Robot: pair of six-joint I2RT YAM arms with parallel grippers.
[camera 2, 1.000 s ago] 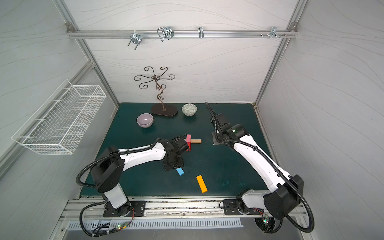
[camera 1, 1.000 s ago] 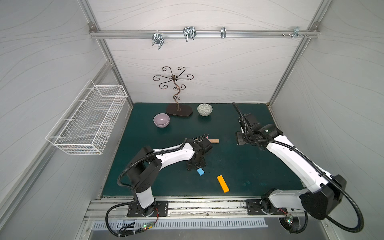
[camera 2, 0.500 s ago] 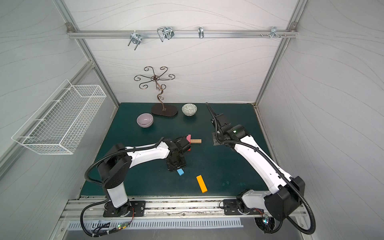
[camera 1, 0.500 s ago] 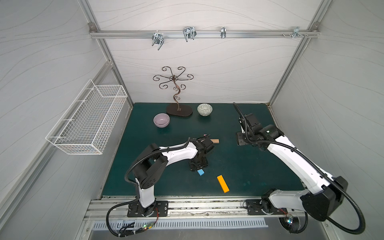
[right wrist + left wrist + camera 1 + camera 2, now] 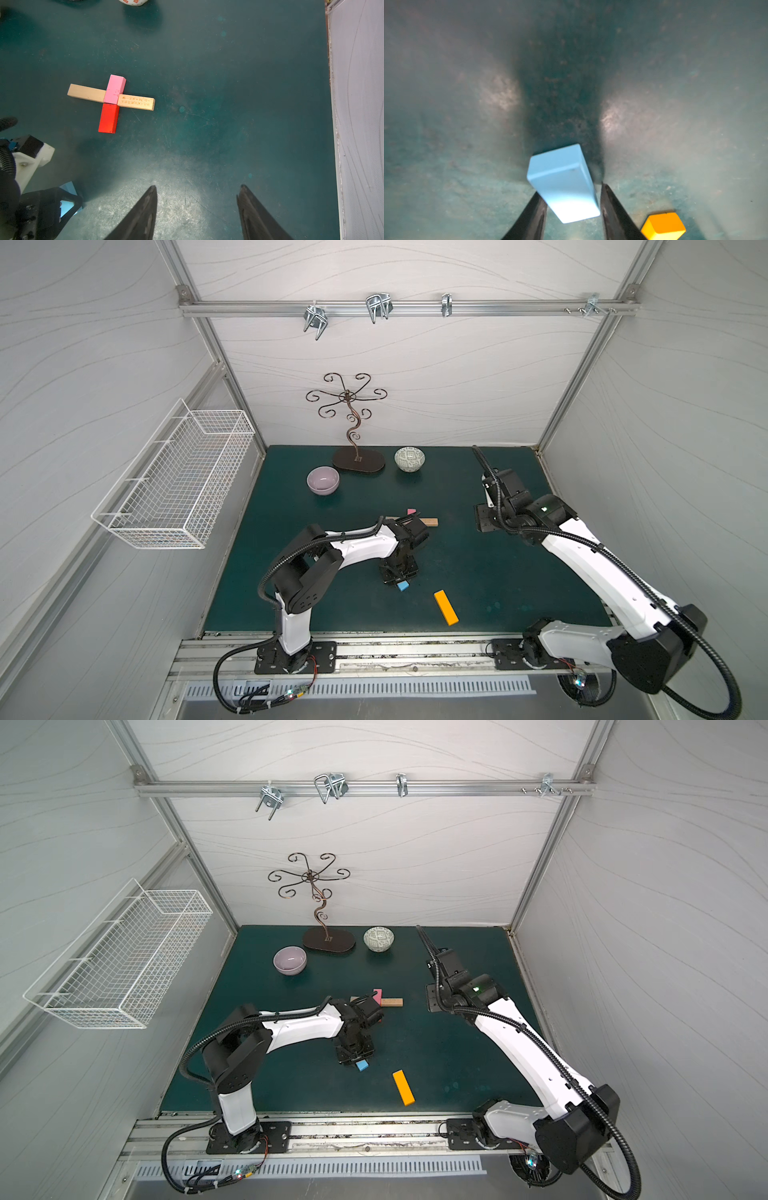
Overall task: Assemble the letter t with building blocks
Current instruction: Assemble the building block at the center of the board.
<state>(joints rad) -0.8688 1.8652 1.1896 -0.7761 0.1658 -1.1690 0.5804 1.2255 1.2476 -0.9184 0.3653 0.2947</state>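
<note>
A teal mat (image 5: 228, 83) contrasts with pink bar (image 5: 114, 89), red bar (image 5: 108, 118), blue bar (image 5: 562, 182), orange bar (image 5: 445, 607).

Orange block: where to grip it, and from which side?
Top-down, at mid-length of the orange block, jaws across its narrow width. It lies flat on the mat with nothing touching it, long axis slanted, so turn the wrist to match.

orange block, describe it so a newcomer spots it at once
Find the dark green mat, then its edge along the metal rail. The orange block lies flat there, alone and slanted. It is longer than the light blue block nearby and the only orange piece.
</note>
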